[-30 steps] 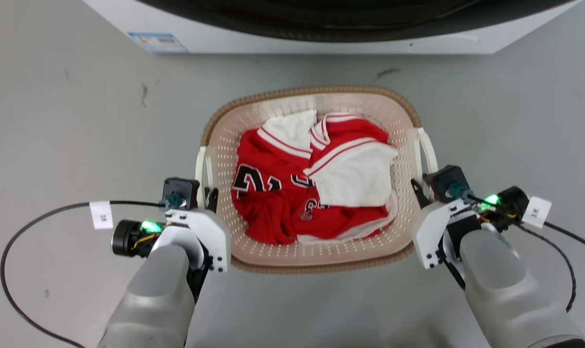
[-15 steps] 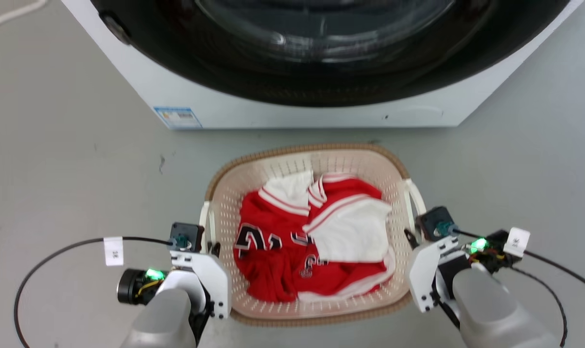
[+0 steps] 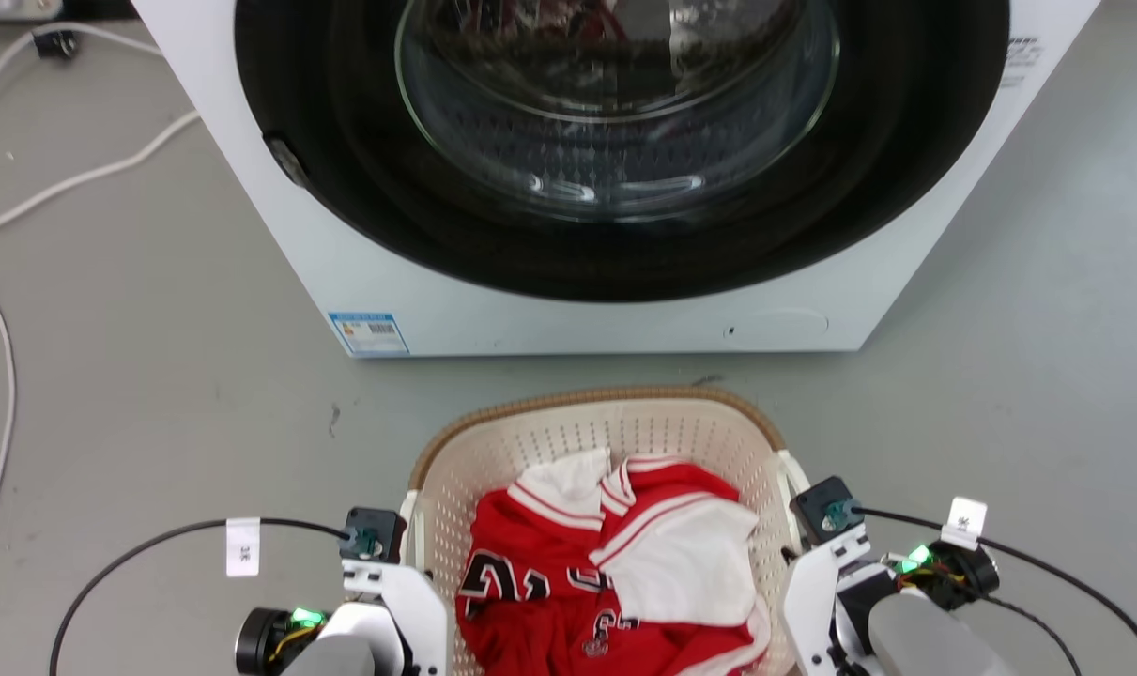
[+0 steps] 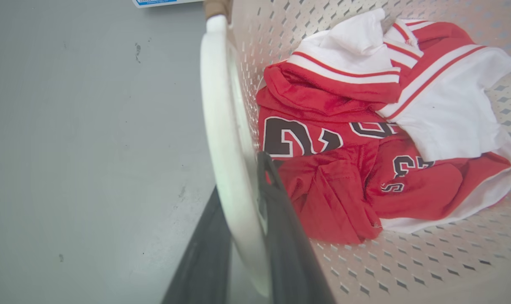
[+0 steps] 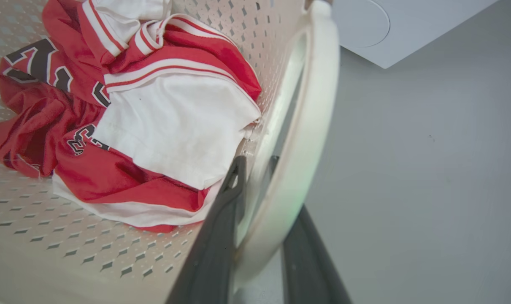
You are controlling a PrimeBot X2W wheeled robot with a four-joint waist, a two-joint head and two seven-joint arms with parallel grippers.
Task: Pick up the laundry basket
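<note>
Grey floor (image 3: 155, 394) and far more of the washer (image 3: 249, 188) show in the head view than a second ago. The camera has moved (the whole picture shifted). The basket (image 3: 606, 427), with a red jersey (image 3: 568, 582) inside, now lies low in frame before the washer, grippers flanking it as before. Wrist views add the grip itself. The left gripper (image 4: 240, 181) pinches the left handle (image 4: 221, 105), one finger (image 4: 289, 253) inside the loop, one outside. The right gripper (image 5: 259, 169) does likewise on the right handle (image 5: 314, 105). Both jaws stand nearly together, clamped on the handles.
</note>
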